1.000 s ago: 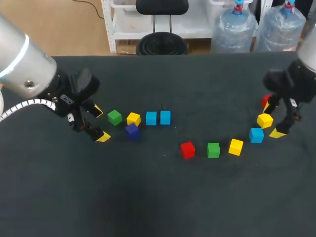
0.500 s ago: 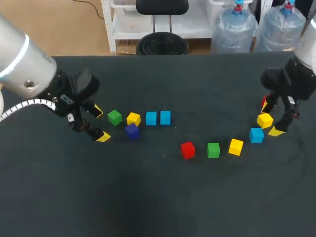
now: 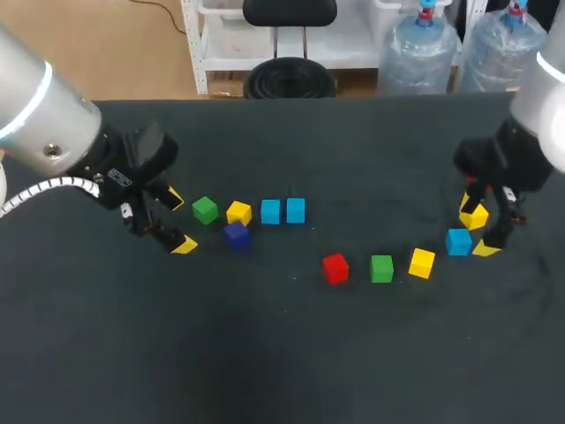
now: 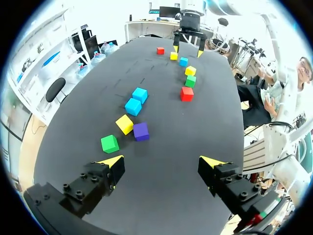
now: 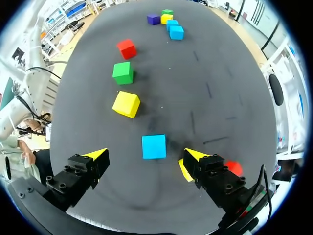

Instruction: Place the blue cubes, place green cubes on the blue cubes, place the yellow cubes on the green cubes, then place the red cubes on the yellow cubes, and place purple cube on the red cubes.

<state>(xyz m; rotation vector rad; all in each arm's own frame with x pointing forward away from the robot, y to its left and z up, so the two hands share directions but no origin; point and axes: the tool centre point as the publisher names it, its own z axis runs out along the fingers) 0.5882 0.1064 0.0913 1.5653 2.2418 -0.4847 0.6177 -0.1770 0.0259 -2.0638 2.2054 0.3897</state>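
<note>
head view: left pincer (image 3: 174, 221) hangs spread just beside a green cube (image 3: 205, 209) on the tabletop (image 3: 353, 353); right pincer (image 3: 477, 227), spread too, stands close over a blue cube (image 3: 458, 241) and a yellow cube (image 3: 474, 215). left wrist view: green cube lies ahead of the parted pincer. right wrist view: blue cube sits just ahead of the parted pincer, midway, touching it nowhere

My right gripper (image 3: 477, 228), fingers spread, hangs just beside a small blue cube (image 3: 457, 241); my left gripper (image 3: 179, 221), likewise spread, is near a small green cube (image 3: 205, 209).
</note>
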